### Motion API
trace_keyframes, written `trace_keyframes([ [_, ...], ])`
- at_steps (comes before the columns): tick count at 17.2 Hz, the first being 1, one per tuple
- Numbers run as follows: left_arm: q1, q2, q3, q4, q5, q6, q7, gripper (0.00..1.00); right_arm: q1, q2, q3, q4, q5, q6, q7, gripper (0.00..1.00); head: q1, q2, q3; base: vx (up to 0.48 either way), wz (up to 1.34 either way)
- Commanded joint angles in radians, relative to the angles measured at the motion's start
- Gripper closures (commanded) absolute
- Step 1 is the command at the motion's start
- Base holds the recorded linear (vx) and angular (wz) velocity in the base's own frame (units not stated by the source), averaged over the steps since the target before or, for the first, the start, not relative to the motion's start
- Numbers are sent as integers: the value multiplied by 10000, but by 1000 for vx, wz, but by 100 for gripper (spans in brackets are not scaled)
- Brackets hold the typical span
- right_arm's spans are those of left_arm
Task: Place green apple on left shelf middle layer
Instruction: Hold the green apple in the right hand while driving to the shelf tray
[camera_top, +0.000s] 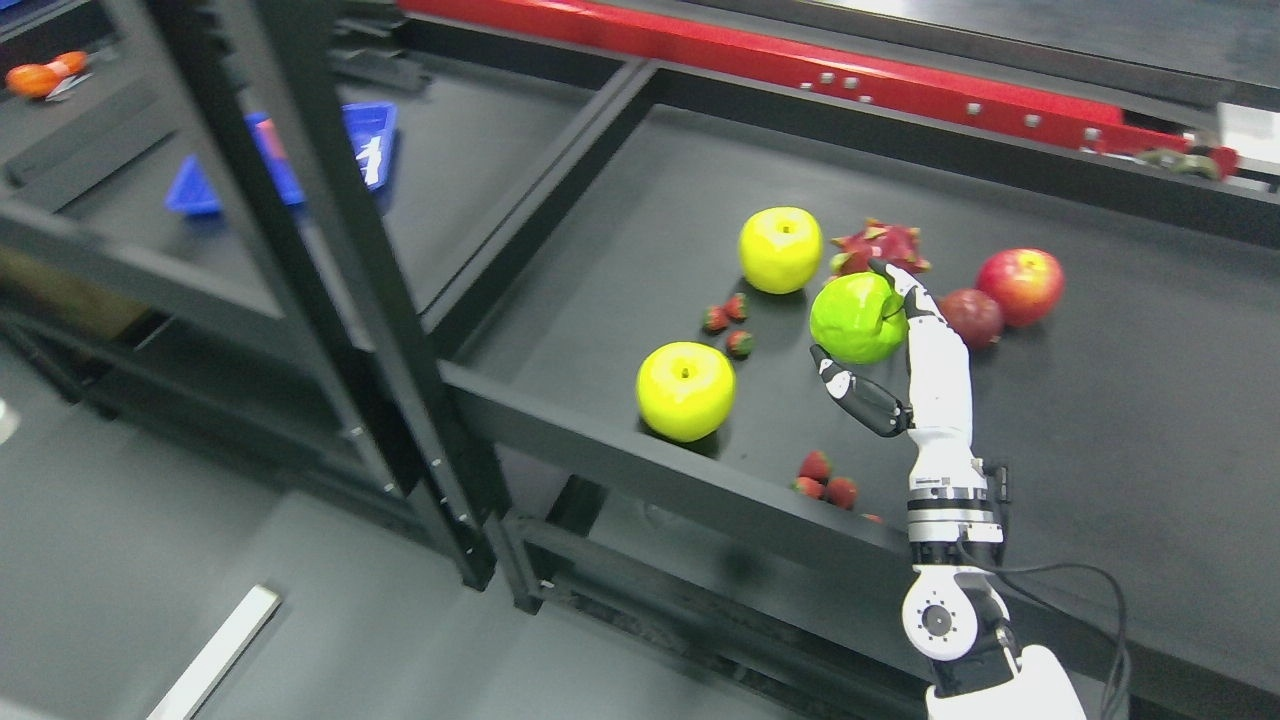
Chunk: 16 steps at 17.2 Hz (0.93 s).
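Note:
A green apple (852, 318) is held above the dark right-hand shelf board (1100, 420), among other fruit. My right hand (850, 315) comes in from the lower right and is closed around it. Its white fingers (915, 300) lie along the apple's right side and over its top. The dark thumb (855, 392) presses against the apple from below. The apple is held up off the board. The left shelf (300, 260) stands at the picture's left behind a black upright post; its layer (470, 150) carries a blue tray (370, 140). My left arm does not show.
Two yellow apples (780, 250) (685, 390) lie left of the green one. A dragon fruit (880, 243), a dark red fruit (972, 317) and a red apple (1021, 285) sit close behind and right. Strawberries (728, 325) (825, 480) are scattered. A raised front lip (620, 460) edges the board.

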Motion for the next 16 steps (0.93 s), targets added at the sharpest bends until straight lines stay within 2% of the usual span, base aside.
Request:
trace_keyframes([
  [1, 0, 175, 0, -6, 0, 7, 3, 0, 146, -220, 3, -3, -1, -100, -3, 99, 0, 0, 0, 115, -551],
  [16, 0, 175, 0, -6, 0, 7, 3, 0, 299, -220, 18, -3, -1, -100, -3, 98, 0, -2, 0, 114, -468],
])
